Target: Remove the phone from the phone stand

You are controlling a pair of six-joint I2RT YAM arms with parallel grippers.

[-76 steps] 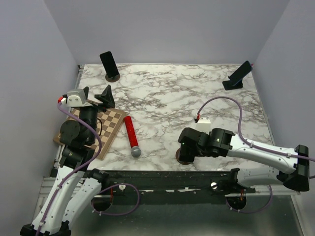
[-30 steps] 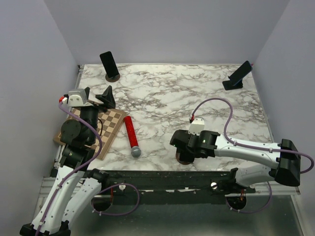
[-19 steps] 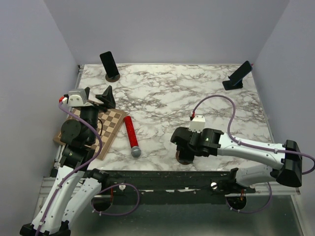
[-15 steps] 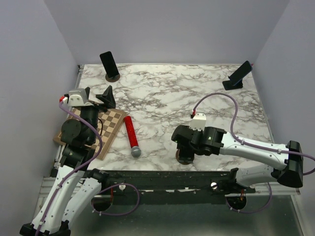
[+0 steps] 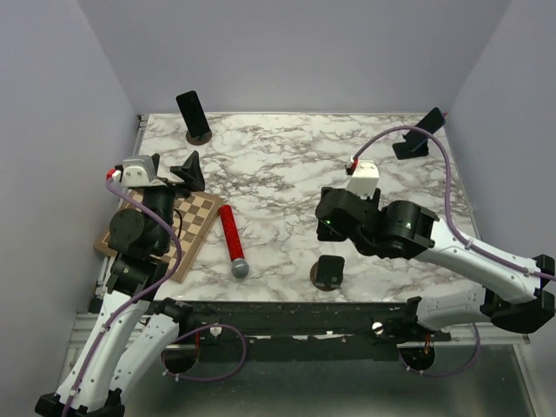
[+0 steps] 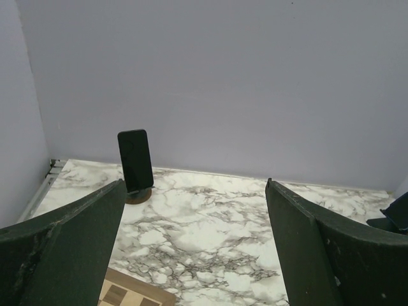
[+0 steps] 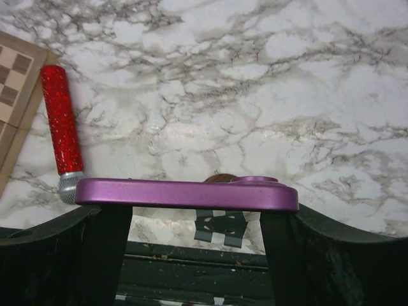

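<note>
My right gripper [image 7: 194, 213] is shut on a purple phone [image 7: 185, 194], gripping it by its long edges and holding it level above the table. The phone stand [image 7: 221, 225], a small dark cradle on a round brown base, sits below the phone near the table's front edge, and it also shows bare in the top view [image 5: 328, 272]. The right gripper [image 5: 334, 223] hangs behind the stand there; the phone is hidden under the wrist. My left gripper [image 6: 194, 191] is open and empty at the left side [image 5: 172, 169].
A black phone on a round stand [image 5: 195, 117] is at the back left, and a dark phone on a stand [image 5: 420, 133] at the back right. A chessboard [image 5: 189, 228] and a red microphone [image 5: 232, 240] lie left of centre.
My right gripper has lifted up and back from the stand at the front edge, carrying the purple phone. The stand is now uncovered. The left arm has not moved.
</note>
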